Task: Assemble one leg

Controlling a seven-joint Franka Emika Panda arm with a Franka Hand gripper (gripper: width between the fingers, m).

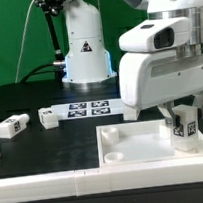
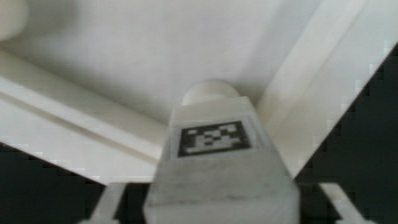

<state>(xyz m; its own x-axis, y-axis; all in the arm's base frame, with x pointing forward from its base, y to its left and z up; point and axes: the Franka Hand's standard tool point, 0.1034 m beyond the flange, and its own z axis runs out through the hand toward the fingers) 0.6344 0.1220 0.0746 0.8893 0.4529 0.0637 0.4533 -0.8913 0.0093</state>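
Black desk [image 1: 34, 146]: by its near edge, exterior view's right, the gripper [image 1: 181, 120], visible under the wrist, pinches the leg [image 1: 182, 132] upright, long axis vertical, over the white tray [image 1: 144, 148]; contact unclear.

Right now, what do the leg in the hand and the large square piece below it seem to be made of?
The leg: probably moulded white plastic, smooth, matte; its black-and-white tag looks like a printed sticker. The large square piece: apparently the same matte white plastic, judging by its uniform colour and round moulded socket.
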